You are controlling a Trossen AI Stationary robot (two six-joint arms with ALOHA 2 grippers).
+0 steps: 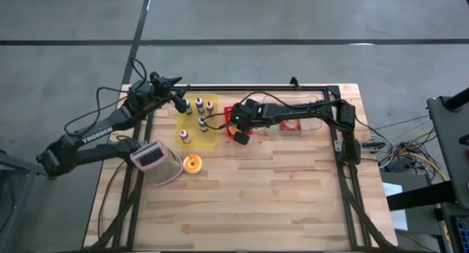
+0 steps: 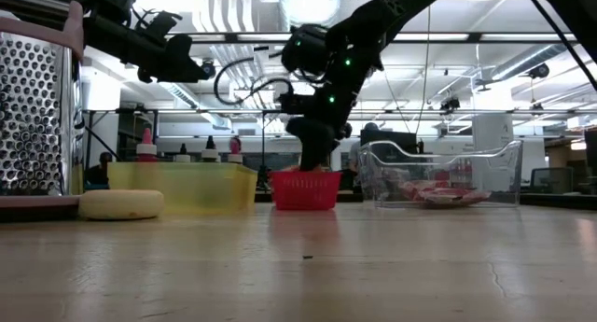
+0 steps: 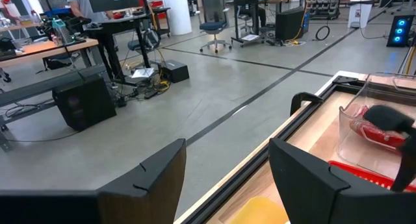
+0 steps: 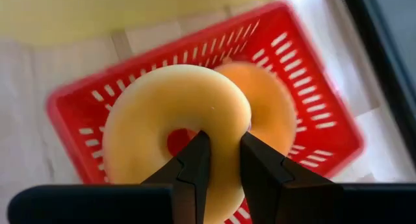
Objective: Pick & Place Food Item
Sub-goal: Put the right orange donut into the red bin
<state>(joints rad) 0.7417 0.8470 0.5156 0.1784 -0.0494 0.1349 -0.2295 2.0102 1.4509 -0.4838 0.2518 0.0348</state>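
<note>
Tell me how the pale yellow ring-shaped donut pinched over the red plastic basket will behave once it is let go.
The pale yellow donut looks light: the right gripper holds it by one thin rim pinch. It keeps its ring shape, so it is probably fairly firm. Released, it may settle tilted against the second donut in the red basket.

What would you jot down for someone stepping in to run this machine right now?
Right tool: shut on a pale doughnut, held over the red basket; a second doughnut shows behind it.
Left tool: open, empty, raised at the table's far edge above the yellow tray.
Another doughnut lies on the table beside the grater.
Whether the held one is coming out or going in, I cannot tell.
</note>
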